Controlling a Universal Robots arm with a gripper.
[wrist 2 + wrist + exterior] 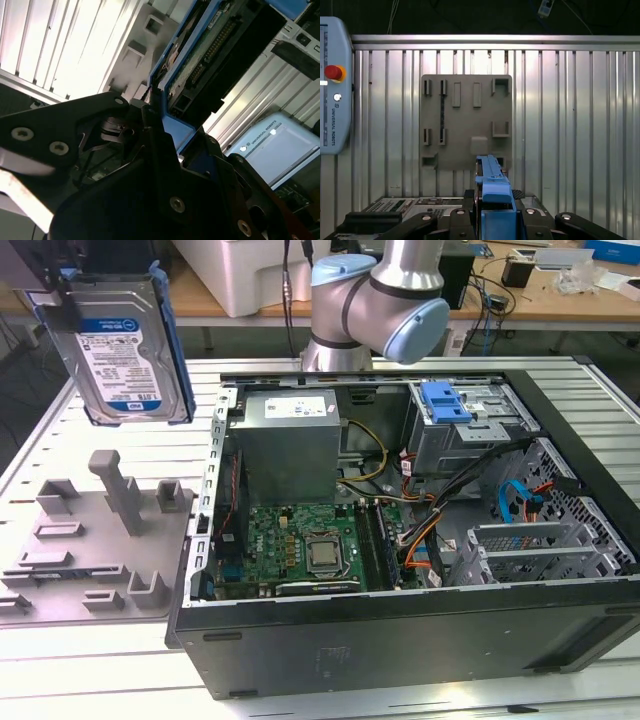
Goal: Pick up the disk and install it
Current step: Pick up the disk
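Note:
The disk (pixel 125 345), a silver hard drive with a white and blue label in a blue carrier, hangs upright in the air at the exterior view's upper left, above the grey fixture plate (pixel 100 530). My gripper (pixel 68 285) is shut on its top end. In the first wrist view the disk (pixel 490 182) shows edge-on, rising from between the black fingers (pixel 470 207) over the fixture plate (pixel 466 120). The second wrist view shows the disk's connector side (pixel 210 55) clamped by the gripper (pixel 157 125).
An open computer case (pixel 560 645) lies on the slatted metal table (pixel 50 440), to the exterior view's right of the fixture. Inside it are a motherboard (pixel 300 545), a power supply (pixel 290 435) and a drive cage with a blue tab (pixel 445 400). A teach pendant (pixel 332 85) rests on the table.

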